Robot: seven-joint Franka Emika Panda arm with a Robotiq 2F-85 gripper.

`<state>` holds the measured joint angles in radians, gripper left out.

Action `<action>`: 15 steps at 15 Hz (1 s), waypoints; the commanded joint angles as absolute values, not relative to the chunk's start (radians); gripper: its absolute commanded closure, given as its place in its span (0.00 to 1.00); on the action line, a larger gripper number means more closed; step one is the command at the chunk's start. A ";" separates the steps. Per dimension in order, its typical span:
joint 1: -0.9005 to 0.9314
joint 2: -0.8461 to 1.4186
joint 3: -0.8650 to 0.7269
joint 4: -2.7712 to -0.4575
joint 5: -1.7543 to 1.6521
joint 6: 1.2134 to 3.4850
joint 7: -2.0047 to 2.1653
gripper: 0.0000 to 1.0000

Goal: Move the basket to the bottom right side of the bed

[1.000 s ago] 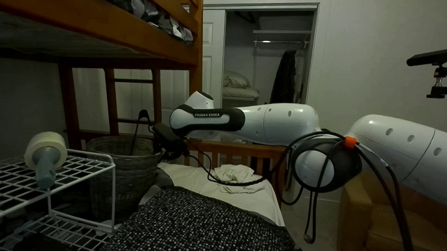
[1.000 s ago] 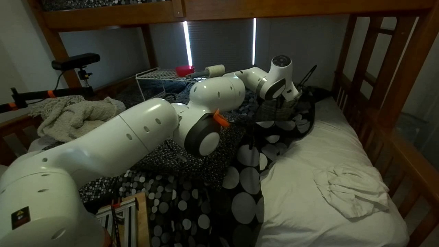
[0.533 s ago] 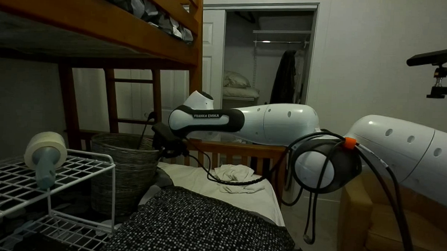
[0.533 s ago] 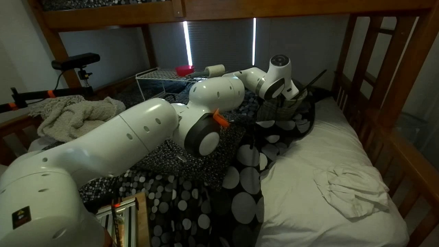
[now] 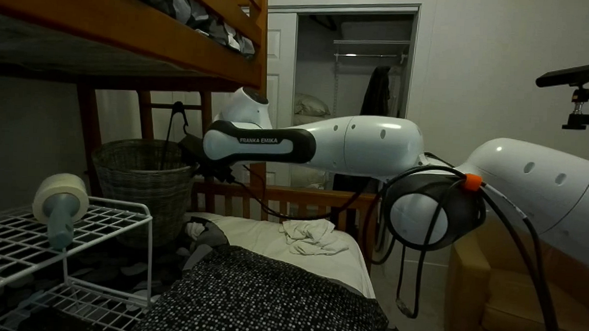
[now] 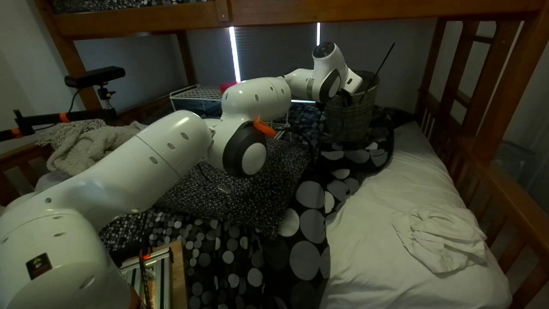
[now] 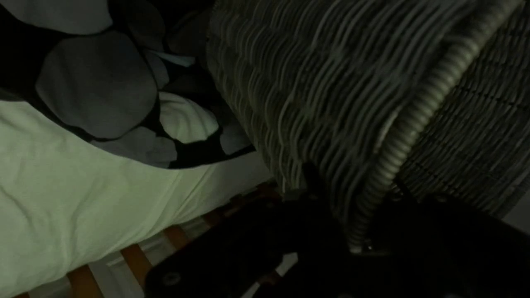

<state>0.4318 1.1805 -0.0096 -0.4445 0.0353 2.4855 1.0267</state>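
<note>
Gripping the basket by its rim, the lone arm extends across the bed; its gripper is closed on the woven edge, one of its fingers outside the basket and one inside; the basket lies below the gripper and beyond it, on the side away from the arm, its long axis from rim to base close to upright, with a slight lean, in both exterior views. It seems to be held just above the spotted bedding, though the shadow there leaves contact uncertain; in an exterior view a white wire rack stands partly in front of it; in an exterior view the pale sheet and a slatted wooden rail lie to the basket's right and nearer the viewer; if that is the corner meant, the coming move probably calls for a sideways swing, then a lowering. The basket is grey, wicker-like and round, tapering to its base, with a thick coiled rim; a thin dark piece with a hooked top rises from it, perhaps a handle or hanger.
</note>
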 commanded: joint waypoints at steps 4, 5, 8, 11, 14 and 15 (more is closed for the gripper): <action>0.536 1.129 -0.305 -0.445 -0.064 2.473 1.487 0.97; 0.556 1.132 -0.359 -0.445 -0.058 2.453 1.553 0.97; 0.610 1.139 -0.485 -0.446 -0.068 2.361 1.750 0.97; 0.670 1.139 -0.564 -0.448 -0.094 2.233 1.943 0.97; 0.652 1.139 -0.452 -0.448 -0.167 2.177 1.952 0.97; 0.660 1.138 -0.440 -0.450 -0.186 2.153 1.966 0.88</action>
